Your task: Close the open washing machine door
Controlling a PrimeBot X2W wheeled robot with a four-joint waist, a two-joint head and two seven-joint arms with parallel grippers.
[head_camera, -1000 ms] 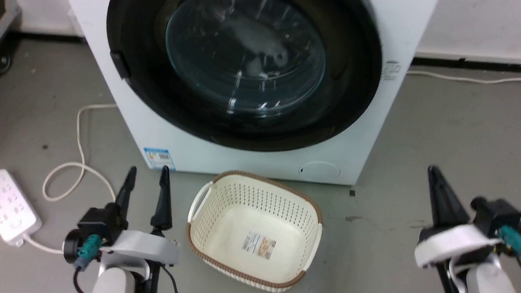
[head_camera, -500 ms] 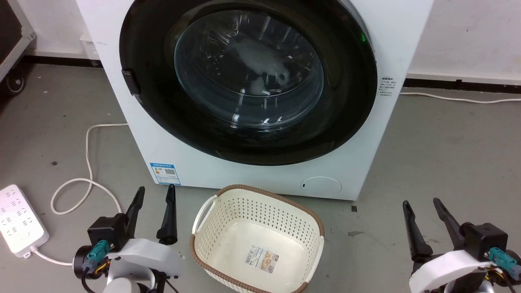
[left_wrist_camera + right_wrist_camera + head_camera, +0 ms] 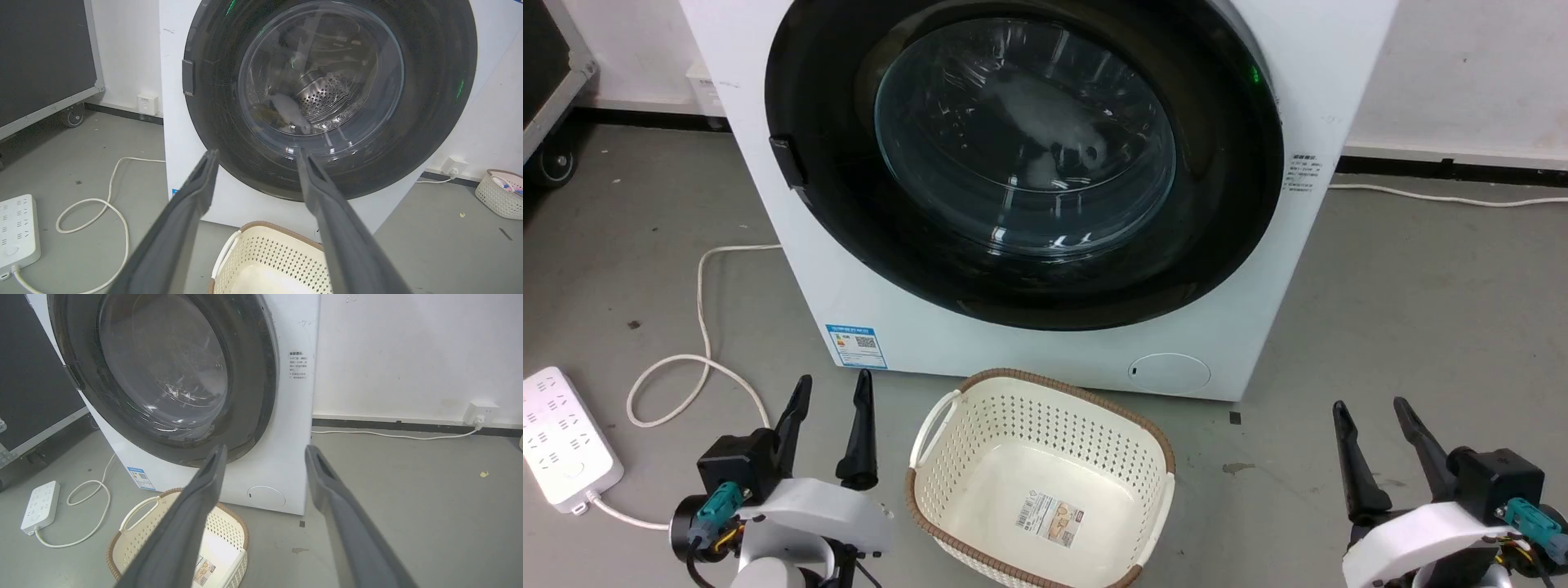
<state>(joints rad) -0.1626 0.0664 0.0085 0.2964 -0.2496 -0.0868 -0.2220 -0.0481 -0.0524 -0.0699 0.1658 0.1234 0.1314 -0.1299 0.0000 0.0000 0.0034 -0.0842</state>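
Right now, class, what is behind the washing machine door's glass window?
Through the washing machine door glass: the perforated steel drum and a grey lump, perhaps cloth. The door's black ring and reflections hide the rest.

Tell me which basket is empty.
The brown-rimmed basket before the washer, bare but for a label; the far basket holds something pink.

Test lab: flight case (image 3: 41, 61), power strip (image 3: 564, 437)

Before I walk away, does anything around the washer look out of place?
Nothing damaged or spilled. The washing machine door looks shut against the washing machine. A power strip and a looped cord lie loose on the floor to its left.
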